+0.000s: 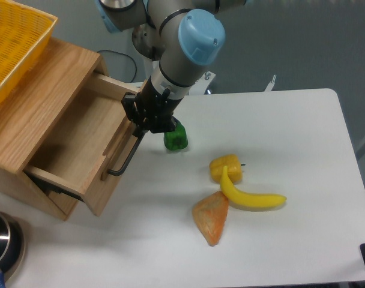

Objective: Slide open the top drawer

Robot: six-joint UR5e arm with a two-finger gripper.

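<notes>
The top drawer of the light-oak cabinet stands pulled well out toward the table's middle, its inside bare. Its flat front panel carries a long black bar handle. My gripper is at the far upper end of that handle, its black fingers around the bar, so it looks shut on the handle. The arm comes down from the top of the view over the drawer's far corner.
A yellow mesh basket sits on top of the cabinet. A green pepper lies just right of my gripper. A yellow pepper, a banana and an orange wedge lie mid-table. A metal bowl is at lower left.
</notes>
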